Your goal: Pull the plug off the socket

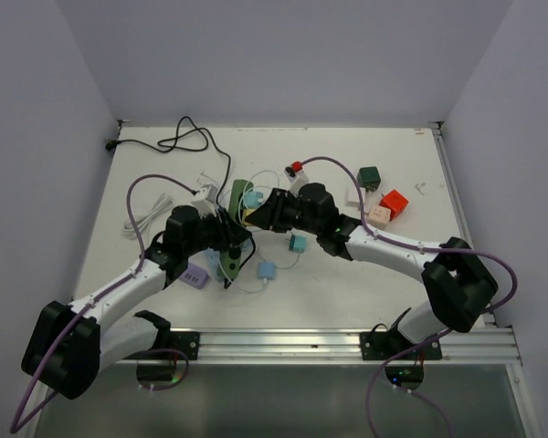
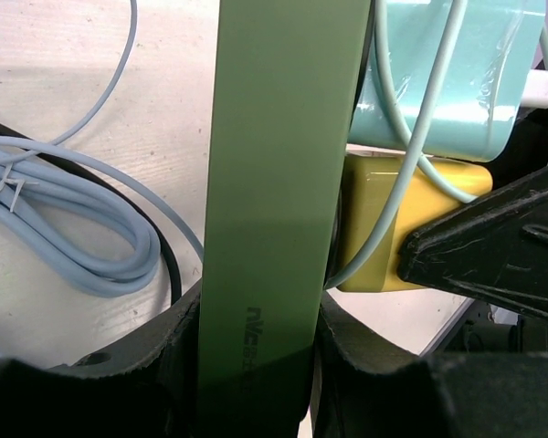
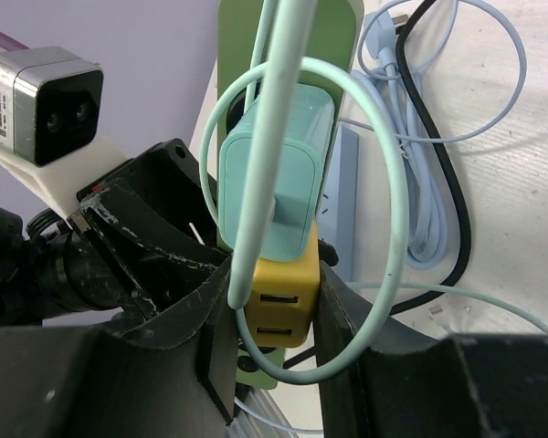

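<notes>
While we pin the dark green power strip (image 2: 274,182) mid-desk (image 1: 347,274), toward its left edge, with the left fingers (image 2: 164,342) as anchor, right fingers (image 3: 196,315) clamp its yellow plug (image 3: 279,310), ready to pull.

The plug (image 2: 384,228) sits in the socket (image 2: 283,182) just beside a second charger (image 2: 493,91).

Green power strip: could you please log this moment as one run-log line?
left gripper: shut on green power strip | right gripper: shut on yellow plug | yellow plug: seated beside teal plug
</notes>
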